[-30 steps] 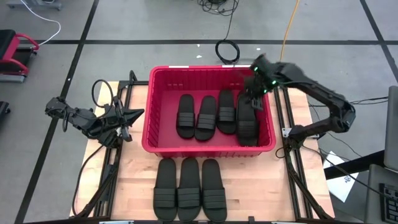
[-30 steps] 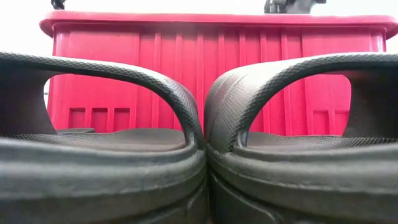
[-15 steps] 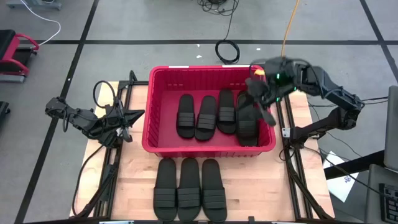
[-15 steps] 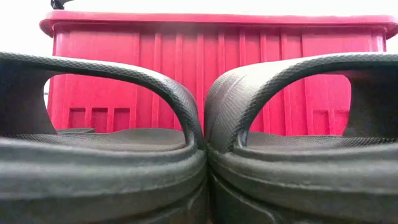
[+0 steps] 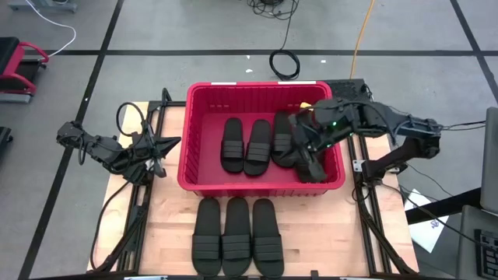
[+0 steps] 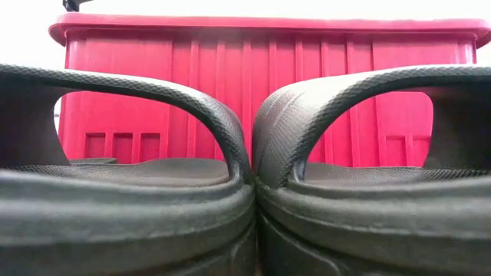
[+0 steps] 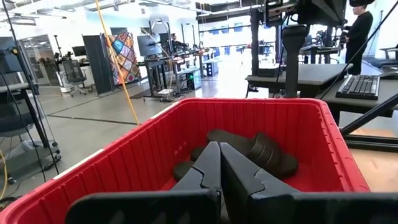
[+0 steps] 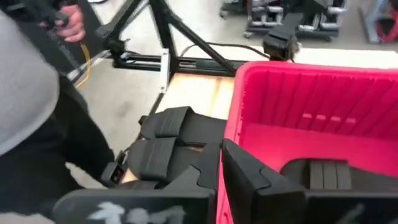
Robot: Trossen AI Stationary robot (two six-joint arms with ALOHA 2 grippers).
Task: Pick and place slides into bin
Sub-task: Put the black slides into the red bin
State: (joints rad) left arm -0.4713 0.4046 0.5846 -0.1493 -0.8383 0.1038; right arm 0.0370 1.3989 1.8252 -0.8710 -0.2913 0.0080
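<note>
Overhead, a red bin point(image 5: 204, 97) is seen on a wooden bench point(image 5: 170, 225), with four slides point(image 5: 246, 147) lying abreast on its floor, toes toward the near wall. Three of these lie free; the fourth slide point(image 5: 310, 165), nearest the right wall, is partly hidden beneath the right arm. Three more slides point(image 5: 236, 227) are set side by side on the bench just in front of the bin, each touching its neighbour.

The right end effector point(image 5: 305, 138) is positioned over the bin, above the two right-hand slides. In the right wrist view its fingers point(image 8: 244, 173) are shown pressed together with nothing between them, pointing across the bin's near rim point(image 8: 231, 134); a slide point(image 8: 324, 172) on the bin floor and the slides on the bench point(image 8: 163, 138) are visible beyond. A person's grey sleeve point(image 8: 25, 99) is seen at the edge of that view.

The left end effector point(image 5: 159, 150) is held outside the bin, just beside its left wall, above the bench frame. In the left wrist view its fingers point(image 7: 208, 168) are likewise closed on nothing, aimed over the rim at the slides within point(image 7: 261, 151).

From bench level, two slides point(image 6: 123, 192) are shown side by side and touching, with the ribbed front wall of the bin point(image 6: 245, 77) behind them.
</note>
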